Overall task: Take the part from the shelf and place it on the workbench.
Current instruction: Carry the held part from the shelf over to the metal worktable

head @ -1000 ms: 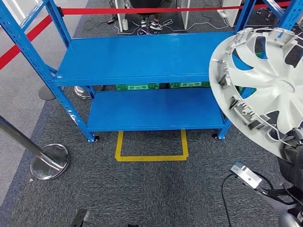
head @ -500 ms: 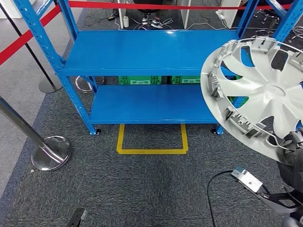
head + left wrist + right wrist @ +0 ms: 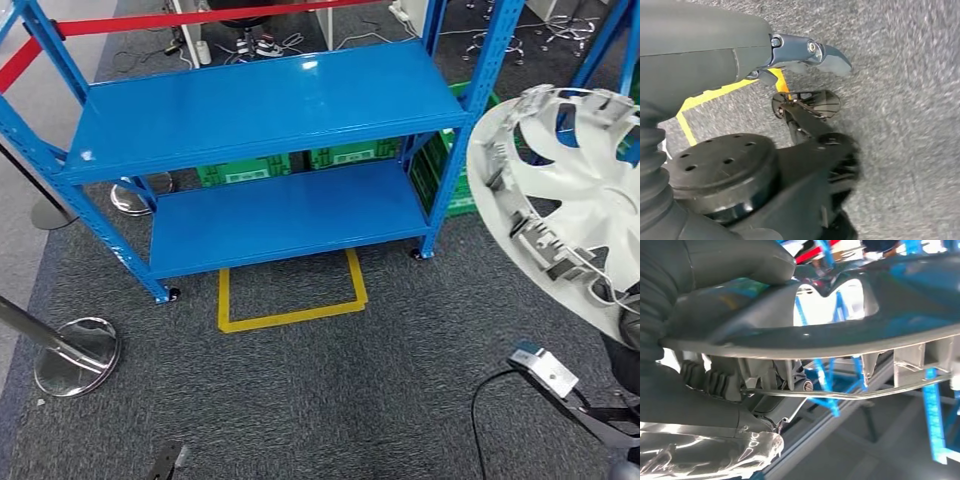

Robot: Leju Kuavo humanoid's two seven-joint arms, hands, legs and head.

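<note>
The part is a silver hubcap, seen from its inner side with clips and a wire ring. It hangs in the air at the right of the head view, off the blue shelf. My right hand grips its lower rim at the picture's right edge. In the right wrist view the thumb lies over the hubcap's rim and the fingers sit under it. My left hand hangs over the grey carpet and holds nothing, its thumb stretched out.
Both shelf boards are bare. Green crates stand behind the lower board and another beside the right post. A yellow floor outline lies before the shelf. A stanchion base and a red rope are at the left.
The whole view has swung, so the shelf now sits further left and at an angle. The hubcap stays in my right hand at the right edge.
</note>
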